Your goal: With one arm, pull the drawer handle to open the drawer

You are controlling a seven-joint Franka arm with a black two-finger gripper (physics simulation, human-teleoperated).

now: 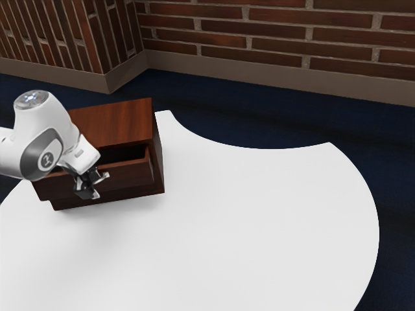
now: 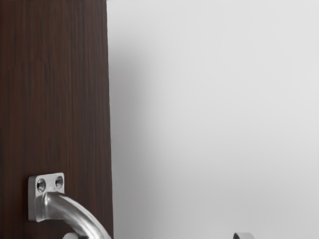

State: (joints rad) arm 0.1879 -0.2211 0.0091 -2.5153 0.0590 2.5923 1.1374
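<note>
The gripper [image 1: 86, 186] sits against the front of the drawer [image 1: 126, 170], near the exterior view's middle of that front, at the height of the handle. From that side view the dark gripper body overlaps the wood, and I cannot tell whether it is spread or pinched onto the handle. In the wrist view, the metal handle [image 2: 75, 216] curves away from its screwed mounting plate [image 2: 46, 194], which is fixed flat on the dark wood grain of the drawer front, and the bar passes right beneath the hand.

The white and grey arm [image 1: 39, 139] comes in from the exterior view's left and bends down to the drawer.

The drawer stands slightly out from its cabinet [image 1: 120, 123]. A dark gap shows between the cabinet's top panel and the upper edge of the drawer front, and the front juts forward of the cabinet's lower part. The cabinet is a small reddish-brown wooden box that rests on the white worktop [image 1: 259, 220], near the worktop's far edge on the exterior view's left.

Around the worktop lies a dark blue floor [image 1: 259, 110], and behind it rises a red brick wall [image 1: 292, 32] with a pale skirting along its foot.
</note>
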